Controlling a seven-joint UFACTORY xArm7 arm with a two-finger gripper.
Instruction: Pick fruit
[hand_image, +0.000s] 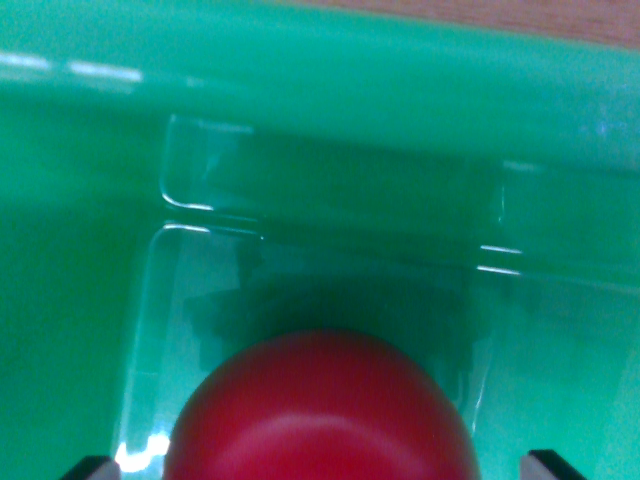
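Fruit (318, 415), red, round and glossy, fills the bottom centre of the wrist view, sitting low inside a green plastic bin (330, 90). Dark fingers (92, 467) peek in at both bottom corners, one on each side of it. Whether they clamp it or stand just clear, I cannot tell. A strip of wooden table (520, 18) shows beyond the bin's rim.

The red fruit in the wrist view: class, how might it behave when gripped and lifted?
The red fruit looks round and smooth, so it could roll if released on the green bin floor. Its glossy sheen hints at a slippery skin. Its firmness and weight cannot be judged.
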